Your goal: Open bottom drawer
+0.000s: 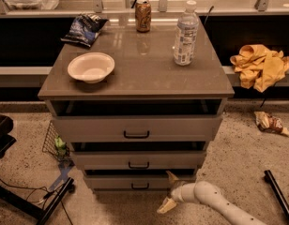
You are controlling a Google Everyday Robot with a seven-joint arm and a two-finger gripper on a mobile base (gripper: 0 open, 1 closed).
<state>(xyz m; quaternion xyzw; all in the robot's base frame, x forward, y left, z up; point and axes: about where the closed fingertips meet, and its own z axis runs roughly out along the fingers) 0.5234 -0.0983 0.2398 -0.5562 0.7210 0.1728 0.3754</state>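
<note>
The bottom drawer is the lowest and shallowest of three grey-beige fronts, with a small black bar handle. It stands out slightly, as do the middle drawer and the top drawer. My gripper comes in on a white arm from the lower right. It sits low in front of the bottom drawer's right part, just right of the handle. Its two tan fingers are spread open, one fingertip near the drawer's top edge and the other below the front. It holds nothing.
On the cabinet top stand a white bowl, a chip bag, a can and a water bottle. A yellow cloth and a wrapper lie at right. A wire basket and a black stand are at left.
</note>
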